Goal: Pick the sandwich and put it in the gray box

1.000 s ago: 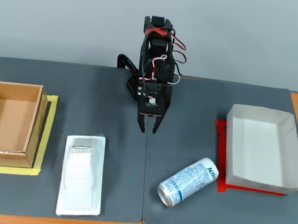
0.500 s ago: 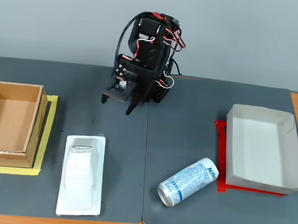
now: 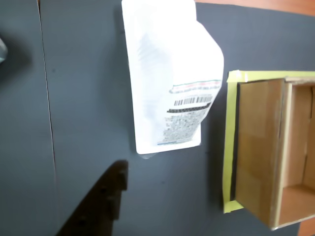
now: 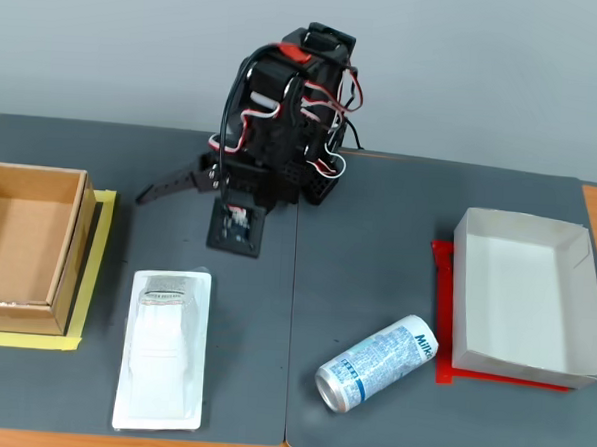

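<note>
Wrist view first: the sandwich (image 3: 170,73) fills the upper middle, a flat, glossy white plastic packet with a printed label and barcode at its near end, lying flat on the matte dark grey desk mat (image 3: 88,98). Just to its right sits the brown box (image 3: 275,152), corrugated cardboard with plain tan walls, bordered by a strip of yellow tape (image 3: 229,142). One black finger (image 3: 101,204) of my claw juts in from the bottom edge, toothed along its side; the other finger is out of this frame, so from here I cannot tell how I'm set.

Over to the fixed view, and it fills that in: my claw (image 4: 205,201) is spread wide, one finger reaching out left, the flat black jaw hanging lower, nothing between them. I'm up above the mat near the desk's rear middle, well apart from the sandwich (image 4: 164,349), which lies lengthwise at the front edge, left of centre.

Only this view shows the right half: the gray box (image 4: 525,295), a shallow pale cardboard tray with low walls and whitish floor, sits on a red sheet (image 4: 441,291) near the right edge. Between it and the packet a blue-and-white can (image 4: 376,362) lies on its side, smooth and cylindrical.
</note>
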`<state>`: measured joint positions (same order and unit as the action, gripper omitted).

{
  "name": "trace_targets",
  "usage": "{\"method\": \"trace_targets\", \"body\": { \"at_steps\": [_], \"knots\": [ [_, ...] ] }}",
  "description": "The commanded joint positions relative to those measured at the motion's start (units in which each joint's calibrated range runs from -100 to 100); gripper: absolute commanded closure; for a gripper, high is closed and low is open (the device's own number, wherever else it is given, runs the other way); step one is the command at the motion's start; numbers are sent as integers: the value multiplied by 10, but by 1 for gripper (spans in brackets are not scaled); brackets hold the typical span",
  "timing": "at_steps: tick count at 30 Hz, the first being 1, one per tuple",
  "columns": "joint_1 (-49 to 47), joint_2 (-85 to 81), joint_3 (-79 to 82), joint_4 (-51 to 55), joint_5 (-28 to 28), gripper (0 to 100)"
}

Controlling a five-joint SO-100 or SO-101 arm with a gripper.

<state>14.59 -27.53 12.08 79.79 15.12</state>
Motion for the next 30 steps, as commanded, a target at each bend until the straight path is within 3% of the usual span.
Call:
{"method": "trace_targets", "body": {
  "at_steps": [1, 11, 30],
  "knots": [
    [0, 41, -71, 2, 34, 43],
    [0, 148, -106, 2, 61, 43],
    [4, 252, -158, 1, 19, 43]
  ]
}}
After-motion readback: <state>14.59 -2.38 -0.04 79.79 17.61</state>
